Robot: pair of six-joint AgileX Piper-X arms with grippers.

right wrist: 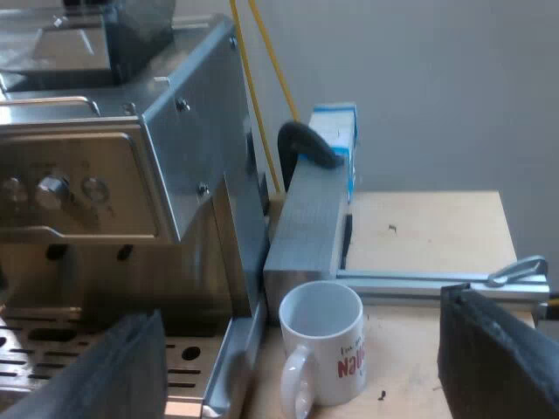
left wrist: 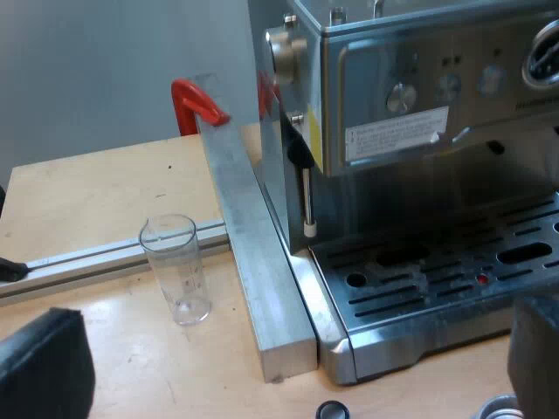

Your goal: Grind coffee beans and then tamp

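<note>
Left gripper (left wrist: 293, 353) and right gripper (right wrist: 301, 345) both gape wide, empty. Measuring glass (left wrist: 177, 271) and mug (right wrist: 325, 342) stand on counter (left wrist: 96, 188) near espresso machine (left wrist: 410, 192).

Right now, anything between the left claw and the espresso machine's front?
Nothing tall: the open left claw faces the espresso machine's drip tray. Only a small dark round thing and a round metal one lie on the table between. The measuring glass stands aside, beyond a metal bar.
</note>
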